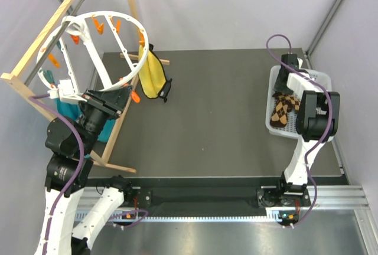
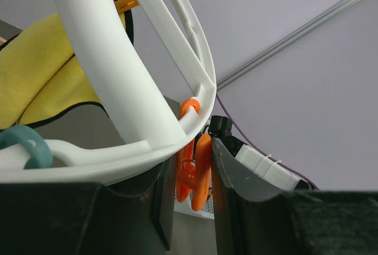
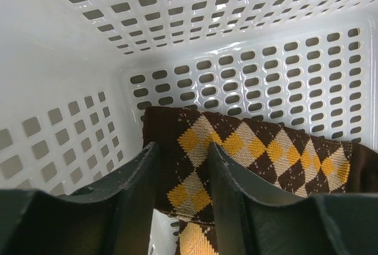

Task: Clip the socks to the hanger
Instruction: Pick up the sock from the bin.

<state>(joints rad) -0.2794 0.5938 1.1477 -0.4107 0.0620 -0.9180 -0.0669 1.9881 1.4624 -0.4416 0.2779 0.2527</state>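
Note:
The white ring hanger [image 1: 109, 14] hangs from the wooden rack at the far left, with orange clips round its rim. My left gripper [image 1: 125, 97] is at the ring's lower right rim. In the left wrist view the left gripper [image 2: 192, 156] is shut on one orange clip [image 2: 202, 175] hanging under the hanger's rim [image 2: 112, 90]; both fingers touch the clip. The argyle socks [image 1: 284, 108] lie in the white mesh basket [image 1: 322, 81] at the right. My right gripper [image 1: 282, 84] is inside the basket; it [image 3: 182, 151] is open just above one sock [image 3: 266, 149].
The wooden frame rack [image 1: 35, 54] stands at the left edge. A yellow cloth [image 1: 152, 75] hangs from the hanger's right side, also in the left wrist view [image 2: 41, 72]. A teal cloth [image 1: 69, 110] hangs low inside the rack. The basket wall [image 3: 195, 30] surrounds the right fingers.

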